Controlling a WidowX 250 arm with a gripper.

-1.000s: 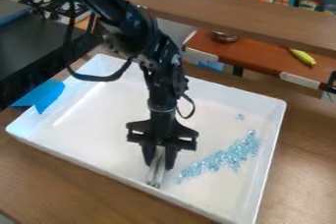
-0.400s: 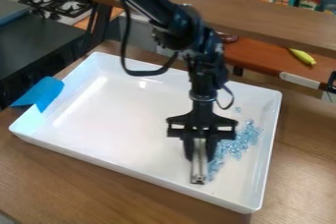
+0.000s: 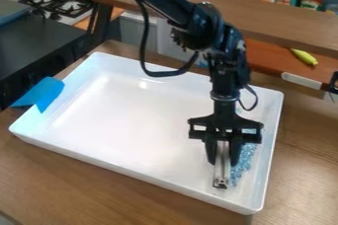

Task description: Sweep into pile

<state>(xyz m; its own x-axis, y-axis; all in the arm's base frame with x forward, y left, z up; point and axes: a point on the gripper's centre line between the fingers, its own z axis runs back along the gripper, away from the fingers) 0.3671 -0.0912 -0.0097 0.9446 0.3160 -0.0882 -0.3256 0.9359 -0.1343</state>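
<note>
We list one black hand (image 3: 223, 163), its fingers closed on a narrow silvery bar (image 3: 221, 173) pointing down into one white tray (image 3: 119, 120). Item: pale blue bits (image 3: 244, 160), bunched in a strip beside the bar, near the tray's wall at our view's right. Item: wooden bench (image 3: 99, 189), beneath the tray.

The tray (image 3: 132, 171) sits on the tabletop (image 3: 79, 189). In it, the bits (image 3: 243, 163) lie along the right edge, towards the front right corner. Just left of them is the sweeping tool (image 3: 222, 178), between the fingers of the gripper (image 3: 223, 162). Tape (image 3: 45, 93) lies over the tray's left edge. Behind the tray runs a board (image 3: 218, 9); the stove (image 3: 59, 6) is behind, to the left.
</note>
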